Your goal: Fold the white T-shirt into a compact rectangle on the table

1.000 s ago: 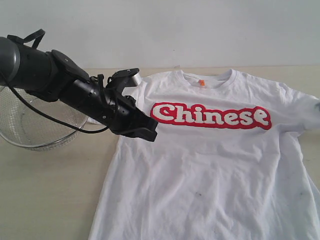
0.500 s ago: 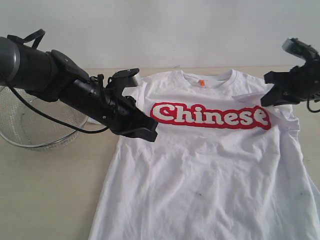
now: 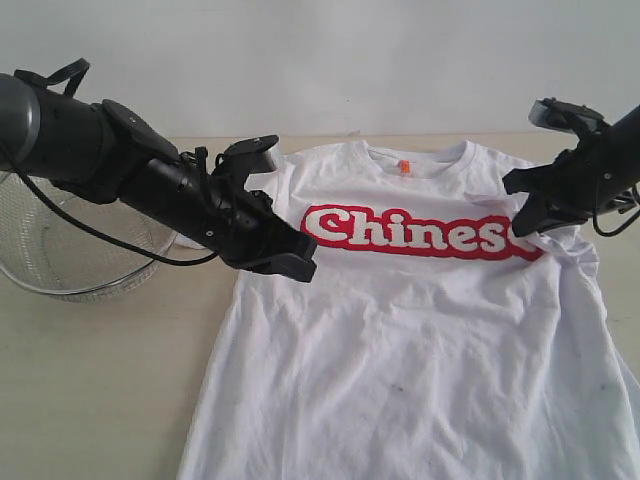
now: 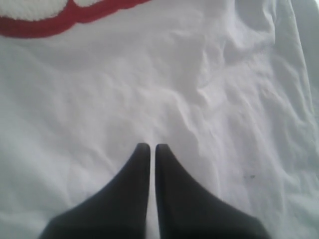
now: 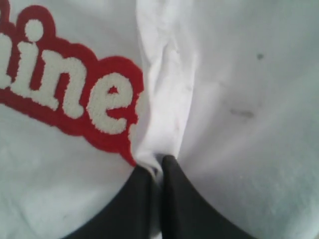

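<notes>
White cotton ridges between the closed jaws of our right end effector (image 5: 156, 163), beside the end of the lettering (image 5: 75, 94). Our left end effector (image 4: 152, 148) is closed on nothing over the opposite side. The white T-shirt (image 3: 400, 340) lies spread on the tabletop (image 3: 100, 390); we judge the pinched side should fold leftward across it.

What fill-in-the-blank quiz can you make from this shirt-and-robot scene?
The white T-shirt has white lettering outlined in ____.
Its neck tag is ____.
The right gripper is shut on a fold of the ____.
In the exterior view, the wire-mesh basket stands at the far ____.
Missing words: red; orange; T-shirt; left.
</notes>
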`<state>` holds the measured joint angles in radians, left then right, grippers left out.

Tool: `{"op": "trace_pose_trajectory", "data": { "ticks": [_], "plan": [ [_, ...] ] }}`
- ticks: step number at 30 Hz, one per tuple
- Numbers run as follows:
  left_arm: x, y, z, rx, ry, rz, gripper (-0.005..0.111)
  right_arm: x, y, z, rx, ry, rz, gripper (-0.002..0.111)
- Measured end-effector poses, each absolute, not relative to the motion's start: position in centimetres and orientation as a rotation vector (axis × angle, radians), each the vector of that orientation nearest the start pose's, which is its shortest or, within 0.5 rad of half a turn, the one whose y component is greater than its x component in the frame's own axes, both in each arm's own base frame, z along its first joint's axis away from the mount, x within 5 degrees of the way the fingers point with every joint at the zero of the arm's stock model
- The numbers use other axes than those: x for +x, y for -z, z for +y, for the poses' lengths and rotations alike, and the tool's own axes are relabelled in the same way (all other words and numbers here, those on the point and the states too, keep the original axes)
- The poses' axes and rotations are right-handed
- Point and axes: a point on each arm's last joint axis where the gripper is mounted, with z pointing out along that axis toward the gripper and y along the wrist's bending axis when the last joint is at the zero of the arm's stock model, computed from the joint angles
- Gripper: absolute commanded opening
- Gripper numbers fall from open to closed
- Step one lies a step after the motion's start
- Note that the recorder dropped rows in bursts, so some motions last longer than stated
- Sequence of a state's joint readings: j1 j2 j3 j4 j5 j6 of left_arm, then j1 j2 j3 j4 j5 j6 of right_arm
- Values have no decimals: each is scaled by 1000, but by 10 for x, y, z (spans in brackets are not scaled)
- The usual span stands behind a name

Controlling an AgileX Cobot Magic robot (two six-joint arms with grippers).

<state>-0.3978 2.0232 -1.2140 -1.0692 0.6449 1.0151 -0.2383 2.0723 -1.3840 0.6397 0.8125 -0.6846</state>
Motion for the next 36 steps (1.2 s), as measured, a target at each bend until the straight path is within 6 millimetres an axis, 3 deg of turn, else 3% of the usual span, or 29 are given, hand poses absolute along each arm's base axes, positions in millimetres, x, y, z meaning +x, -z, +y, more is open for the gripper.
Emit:
{"op": "trace_pose_trajectory", "data": {
  "ticks": [4, 6, 8, 12, 13, 18, 23, 26, 28, 31, 36],
  "plan": [
    [348, -143, -199, 763, 860, 2515, 5, 405, -149, -55, -85, -582, 2761, 1],
    [348, -143, -199, 765, 863, 2516, 5, 403, -150, -54, -97, -603, 2772, 8],
    [348, -143, -199, 764, 863, 2516, 5, 402, -150, -53, -104, -611, 2777, 24],
    [348, -143, -199, 760, 861, 2515, 5, 403, -150, -54, -114, -595, 2767, 66],
    [349, -143, -199, 757, 856, 2513, 5, 404, -149, -55, -111, -588, 2763, 69],
    [350, -146, -199, 765, 837, 2494, 5, 406, -159, -56, -56, -569, 2741, 48],
    [356, -159, -204, 793, 851, 2441, 5, 415, -210, -59, -70, -491, 2610, 41],
    [358, -165, -209, 803, 856, 2417, 5, 422, -240, -65, -35, -388, 2534, 8],
    [357, -166, -212, 815, 859, 2409, 5, 425, -249, -72, -12, -292, 2525, 0],
    [355, -166, -215, 826, 862, 2408, 5, 429, -243, -81, -8, -170, 2566, 0],
    [354, -166, -217, 830, 862, 2406, 5, 438, -204, -88, -17, -126, 2670, 0]
  ]
}}
